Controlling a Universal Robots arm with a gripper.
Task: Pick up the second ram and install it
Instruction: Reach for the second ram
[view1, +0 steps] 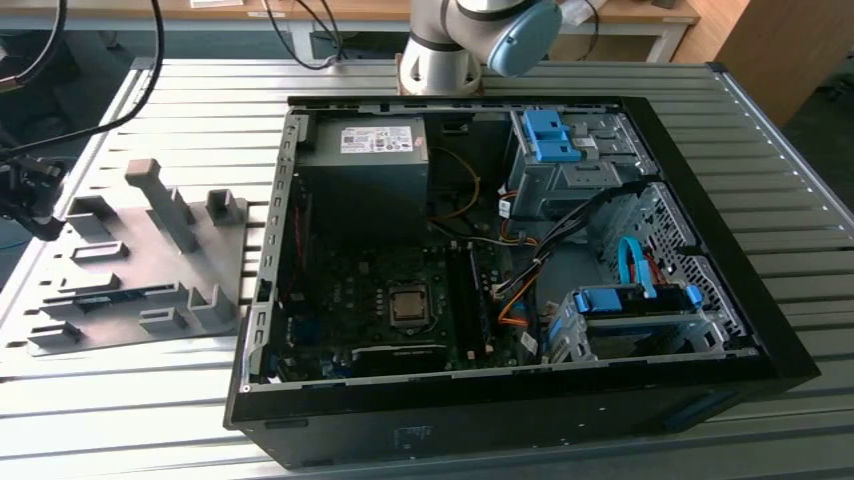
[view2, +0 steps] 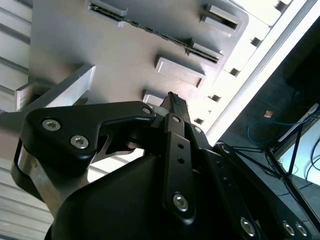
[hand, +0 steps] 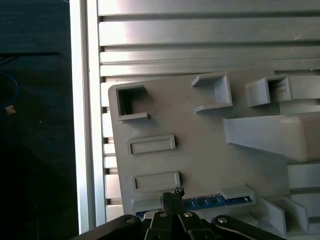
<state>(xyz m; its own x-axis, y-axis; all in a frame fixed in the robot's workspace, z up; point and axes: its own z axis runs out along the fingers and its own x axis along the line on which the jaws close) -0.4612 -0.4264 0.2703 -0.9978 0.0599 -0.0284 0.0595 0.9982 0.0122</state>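
Note:
The second ram (view1: 114, 297) is a thin dark stick standing on edge in a slot of the grey holder tray (view1: 134, 250), at the exterior view's left. Its blue-green board (hand: 215, 201) shows in the first wrist view, and its thin dark edge (view2: 150, 29) in the second wrist view. My black gripper (view1: 34, 205) hovers over the tray's outer side. Its fingers are pressed together with nothing between them in both wrist views (hand: 172, 192) (view2: 172, 97). The tips sit well away from the stick, high above the tray.
The open computer case (view1: 694, 330) lies at the exterior view's right, with the motherboard, the CPU socket (view1: 407, 303) and long black slots (view1: 467, 290) inside. Raised grey blocks (view1: 167, 200) stand on the tray. The table's edge (hand: 82, 125) runs close beside the tray.

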